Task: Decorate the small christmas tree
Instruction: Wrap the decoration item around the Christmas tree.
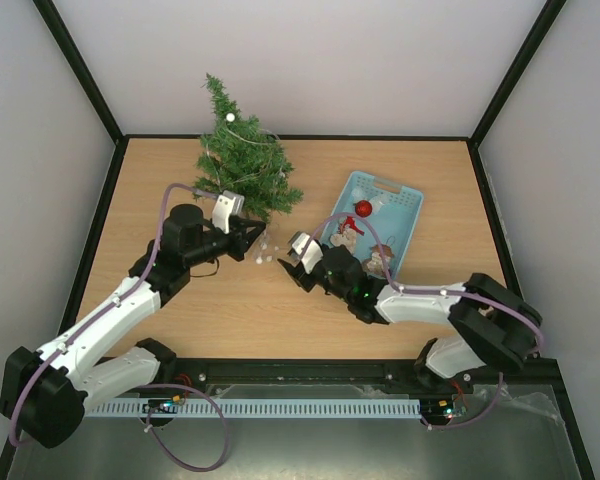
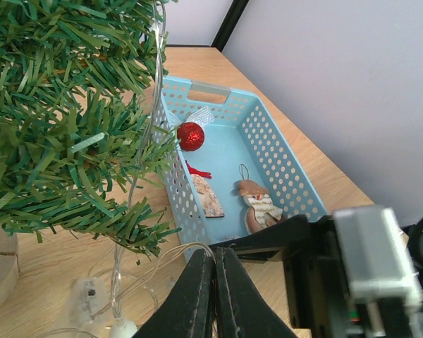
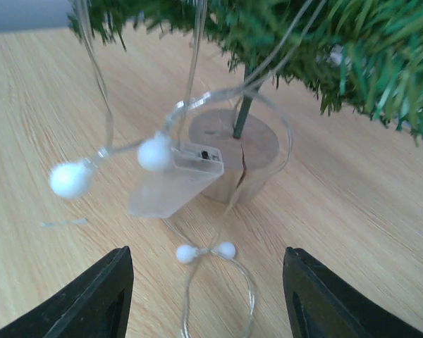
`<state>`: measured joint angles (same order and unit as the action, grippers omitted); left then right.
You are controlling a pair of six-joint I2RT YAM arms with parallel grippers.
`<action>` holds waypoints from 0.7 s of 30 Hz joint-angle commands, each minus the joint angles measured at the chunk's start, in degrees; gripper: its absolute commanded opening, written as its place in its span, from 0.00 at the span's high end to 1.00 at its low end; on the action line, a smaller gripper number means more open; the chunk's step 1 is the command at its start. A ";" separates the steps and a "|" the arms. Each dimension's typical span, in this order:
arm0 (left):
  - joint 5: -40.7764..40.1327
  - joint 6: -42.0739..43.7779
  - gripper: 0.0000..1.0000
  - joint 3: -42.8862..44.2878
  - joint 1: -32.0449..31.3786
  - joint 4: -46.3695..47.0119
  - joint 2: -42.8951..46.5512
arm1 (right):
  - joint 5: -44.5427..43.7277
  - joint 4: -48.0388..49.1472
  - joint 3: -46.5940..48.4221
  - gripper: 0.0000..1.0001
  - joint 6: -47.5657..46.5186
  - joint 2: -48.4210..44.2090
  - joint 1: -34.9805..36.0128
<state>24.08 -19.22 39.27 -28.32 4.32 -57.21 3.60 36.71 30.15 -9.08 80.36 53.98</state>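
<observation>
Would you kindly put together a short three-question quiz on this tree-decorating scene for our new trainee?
1. True or false: the red ball hangs on the small christmas tree.
2. Whose fingers stand apart? A) left gripper B) right gripper C) both
3. What clear item lies beside the tree's base?

Key:
1. False; it lies in the blue basket.
2. B; the left gripper's fingers are shut.
3. The light string's battery box.
</observation>
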 commanded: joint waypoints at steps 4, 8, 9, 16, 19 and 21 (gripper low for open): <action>1.81 -2.30 0.98 1.37 0.37 1.64 1.14 | -0.10 13.19 0.68 0.43 1.64 7.82 -0.37; 2.71 -3.63 0.98 1.84 0.37 2.85 1.36 | 0.22 17.75 2.11 0.37 4.35 12.11 -0.04; 2.91 -3.85 0.98 1.96 0.37 3.01 1.28 | 0.34 18.12 2.76 0.35 4.40 12.86 0.10; 3.19 -4.79 0.98 2.68 0.37 3.10 2.17 | -3.28 21.08 7.08 0.32 5.28 18.02 0.67; 3.17 -5.07 0.98 2.79 0.37 3.24 2.56 | -5.52 21.95 8.83 0.34 5.07 20.31 1.04; 3.02 -5.12 0.98 2.90 0.39 3.31 2.67 | -6.22 22.23 9.69 0.35 5.24 21.63 1.25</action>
<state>26.28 -23.62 40.16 -28.21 5.65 -55.88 0.89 54.76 37.50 -4.67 99.50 54.52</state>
